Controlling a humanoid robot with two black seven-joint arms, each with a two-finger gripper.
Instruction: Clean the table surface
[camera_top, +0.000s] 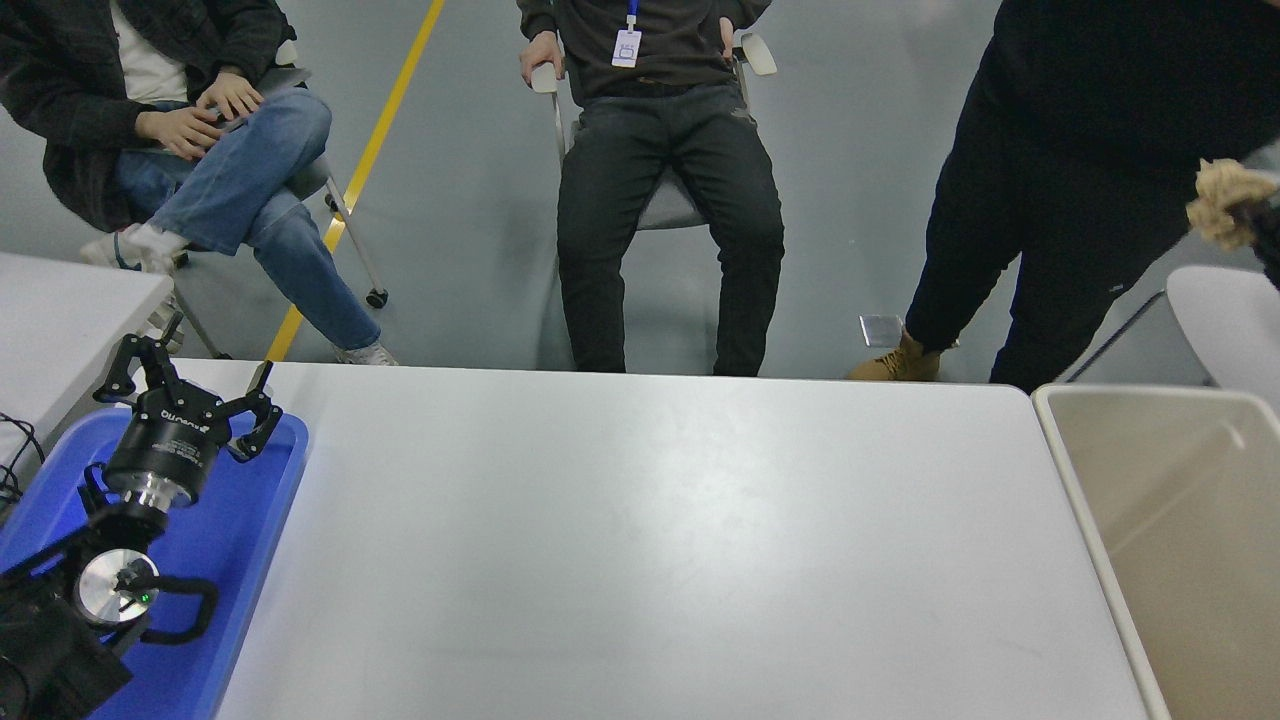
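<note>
**Table bare, rag way up at the right edge**

Nearest the camera: left arm parked at the lower left, sitting over the blue tray (262, 520). Left gripper (186, 394) had its fingers spread wide apart, clamped on nothing, pointing away toward the far side of the table.

Spread across pretty much the whole middle of the shot: the table surface (640, 540), white and matte, with only a soft glare patch near the centre. Blue tray hugging its left end, beige bin (1085, 545) butted up against its right end, rim just beside the tabletop corner. A second white table (60, 310) poking in at the left, behind the tray.

Further back and high up at the right edge: right gripper (1252, 212) barely in frame, just a dark sliver of it, closed on a crumpled tan cloth (1222, 202). Cloth held well above the bin and well clear of the tabletop, against the dark clothes of a standing person (1080, 150).

Beyond the far edge of the table: a seated person in black trousers (665, 180) in the middle, another seated person in blue jeans (190, 150) at the left with legs crossed, and a yellow floor line (365, 165) running diagonally between the two chairs. Grey floor everywhere else back there.
</note>
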